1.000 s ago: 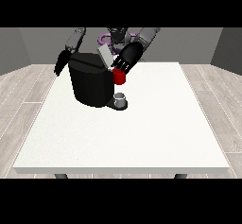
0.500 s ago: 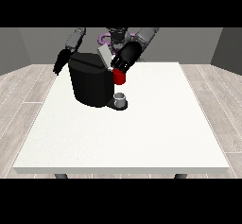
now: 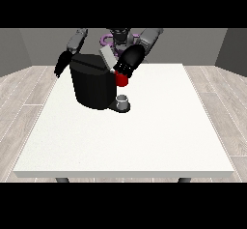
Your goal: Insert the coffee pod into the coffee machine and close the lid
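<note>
From across the white table (image 3: pixel 144 141) I see the robot small at the far edge, both arms reaching toward the black coffee machine (image 3: pixel 94 85), which sits on the far-left part of the tabletop. The hand at the view's right (image 3: pixel 129 61) is pressed in against the machine's upper front corner, just above a red thing at the machine (image 3: pixel 121 79); its fingers point down toward that red thing, but whether they are curled or straight I cannot tell. A pale grey lid flap (image 3: pixel 108 57) stands tilted up beside that hand — not closed. The hand at the view's left (image 3: pixel 61 64) hangs beside the machine's far-left edge, fingers pointing downward and looking relaxed, holding nothing.

At the machine's foot, on its dark base, sits a small grey thing (image 3: pixel 123 100) — I cannot say whether it is the pod or a cup.

The tabletop is plain matte white, with dark legs showing under the near edge. Around it lies pale wood-plank flooring (image 3: pixel 217 107), and grey walls (image 3: pixel 29 49) close the room behind the robot.
</note>
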`<state>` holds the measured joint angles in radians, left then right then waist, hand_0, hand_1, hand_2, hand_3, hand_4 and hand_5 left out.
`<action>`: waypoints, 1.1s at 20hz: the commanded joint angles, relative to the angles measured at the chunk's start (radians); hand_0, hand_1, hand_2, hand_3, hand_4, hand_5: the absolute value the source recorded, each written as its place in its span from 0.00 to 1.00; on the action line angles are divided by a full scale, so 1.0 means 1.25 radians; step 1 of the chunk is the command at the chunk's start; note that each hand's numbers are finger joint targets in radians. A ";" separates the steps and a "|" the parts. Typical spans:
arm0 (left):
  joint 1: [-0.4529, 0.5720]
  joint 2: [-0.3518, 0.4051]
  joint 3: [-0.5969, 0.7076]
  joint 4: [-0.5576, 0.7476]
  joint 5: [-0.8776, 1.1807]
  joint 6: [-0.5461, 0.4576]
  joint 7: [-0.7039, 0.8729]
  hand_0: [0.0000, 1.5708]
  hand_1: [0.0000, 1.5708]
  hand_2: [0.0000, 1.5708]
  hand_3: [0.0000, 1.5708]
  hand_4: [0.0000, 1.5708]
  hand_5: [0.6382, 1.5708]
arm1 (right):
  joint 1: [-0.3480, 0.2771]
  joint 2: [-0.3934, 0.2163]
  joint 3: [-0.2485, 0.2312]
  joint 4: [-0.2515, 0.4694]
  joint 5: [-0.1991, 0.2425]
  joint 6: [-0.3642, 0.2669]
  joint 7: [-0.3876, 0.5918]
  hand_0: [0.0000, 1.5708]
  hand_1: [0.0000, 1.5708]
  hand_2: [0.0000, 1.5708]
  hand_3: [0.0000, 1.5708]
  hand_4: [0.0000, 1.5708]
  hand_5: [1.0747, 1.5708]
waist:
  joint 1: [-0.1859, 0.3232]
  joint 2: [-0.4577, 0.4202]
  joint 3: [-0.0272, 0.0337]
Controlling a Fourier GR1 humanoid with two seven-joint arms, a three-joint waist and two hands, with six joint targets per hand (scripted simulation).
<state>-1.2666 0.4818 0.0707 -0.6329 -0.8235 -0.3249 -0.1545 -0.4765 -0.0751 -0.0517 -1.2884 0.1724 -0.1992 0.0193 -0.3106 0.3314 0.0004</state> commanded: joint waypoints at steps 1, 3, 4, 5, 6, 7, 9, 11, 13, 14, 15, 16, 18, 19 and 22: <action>-0.003 -0.023 -0.021 0.002 -0.026 0.019 0.010 0.74 0.74 0.75 0.67 0.00 1.00 | -0.024 -0.009 -0.011 0.014 -0.005 0.005 0.004 0.00 0.00 0.00 0.00 0.00 1.00 | 0.000 0.017 0.0000; 0.000 0.012 0.000 0.002 -0.021 0.029 -0.004 0.72 0.72 0.73 0.64 0.00 1.00 | 0.019 -0.021 -0.022 0.021 -0.015 0.016 -0.046 0.00 0.00 0.00 0.00 0.00 1.00 | -0.006 0.032 0.0001; 0.016 -0.017 -0.014 0.000 -0.020 0.015 -0.017 0.70 0.70 0.72 0.63 0.00 1.00 | 0.008 -0.021 -0.028 0.029 -0.019 0.016 -0.020 0.00 0.00 0.00 0.00 0.00 1.00 | 0.012 0.007 0.0000; -0.021 0.003 0.001 0.007 -0.012 0.007 -0.024 0.71 0.71 0.72 0.65 0.00 1.00 | -0.038 -0.002 -0.017 0.020 -0.008 -0.008 0.024 0.00 0.00 0.00 0.00 0.00 1.00 | 0.015 0.026 -0.0002; 0.025 -0.036 -0.007 0.003 -0.011 0.014 -0.004 0.71 0.71 0.72 0.63 0.00 1.00 | 0.029 -0.021 -0.026 0.032 -0.022 0.022 -0.004 0.00 0.00 0.00 0.00 0.00 1.00 | 0.009 -0.028 0.0000; 0.029 -0.021 0.003 0.009 -0.013 0.044 -0.025 0.71 0.71 0.72 0.62 0.00 1.00 | 0.021 -0.012 -0.015 0.014 -0.020 0.023 0.001 0.00 0.00 0.00 0.00 0.00 1.00 | 0.002 -0.002 -0.0002; -0.009 0.010 0.033 0.033 0.002 0.035 -0.027 0.72 0.72 0.72 0.61 0.00 1.00 | 0.009 0.000 0.023 -0.025 0.018 0.001 0.017 0.00 0.00 0.00 0.00 0.00 1.00 | -0.028 0.008 -0.0004; 0.000 -0.002 0.023 -0.005 0.007 0.031 -0.063 0.77 0.77 0.75 0.61 0.00 1.00 | 0.014 -0.015 -0.028 0.028 -0.022 0.013 -0.024 0.00 0.00 0.00 0.00 0.03 1.00 | 0.020 0.005 0.0000; -0.026 0.010 0.036 0.010 -0.002 0.066 -0.045 0.78 0.78 0.76 0.60 0.00 1.00 | -0.018 -0.028 -0.019 -0.002 -0.024 0.035 -0.009 0.00 0.00 0.00 0.00 0.03 1.00 | -0.025 0.039 -0.0001; -0.044 -0.019 0.027 0.000 -0.008 0.061 -0.005 0.79 0.79 0.77 0.61 0.00 1.00 | -0.021 -0.016 -0.022 0.027 -0.018 0.017 -0.031 0.00 0.00 0.00 0.00 0.05 1.00 | -0.017 0.034 0.0003; -0.040 -0.002 0.027 0.007 -0.013 0.073 -0.041 0.79 0.79 0.77 0.62 0.00 1.00 | -0.049 -0.001 -0.007 0.006 -0.003 -0.004 0.018 0.00 0.00 0.00 0.00 0.00 1.00 | -0.010 0.052 -0.0002; -0.030 -0.006 0.022 0.002 -0.015 0.074 -0.047 0.77 0.77 0.75 0.62 0.00 1.00 | -0.023 -0.013 -0.010 0.020 0.002 0.001 -0.014 0.00 0.00 0.00 0.00 0.09 1.00 | -0.009 0.050 -0.0001; -0.041 0.010 0.032 0.026 -0.013 0.053 -0.038 0.78 0.78 0.77 0.62 0.00 1.00 | -0.030 0.005 0.020 -0.004 0.024 -0.010 0.042 0.00 0.00 0.00 0.00 0.07 1.00 | -0.019 0.024 -0.0003; -0.028 0.018 0.036 0.012 -0.012 0.083 -0.074 0.81 0.81 0.79 0.62 0.00 1.00 | -0.026 -0.011 0.006 -0.003 0.019 -0.005 0.004 0.00 0.00 0.00 0.00 0.00 1.00 | -0.016 0.051 -0.0003; -0.051 0.040 0.021 0.012 -0.039 0.104 -0.098 0.73 0.73 0.71 0.54 0.00 1.00 | -0.074 -0.005 0.015 -0.024 0.031 -0.019 0.040 0.00 0.00 0.00 0.00 0.14 1.00 | -0.033 0.084 -0.0005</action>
<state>-1.3082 0.5136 0.1022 -0.6267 -0.8475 -0.2479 -0.2442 -0.5275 -0.0845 -0.0507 -1.2895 0.1875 -0.2073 0.0416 -0.3290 0.3916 0.0006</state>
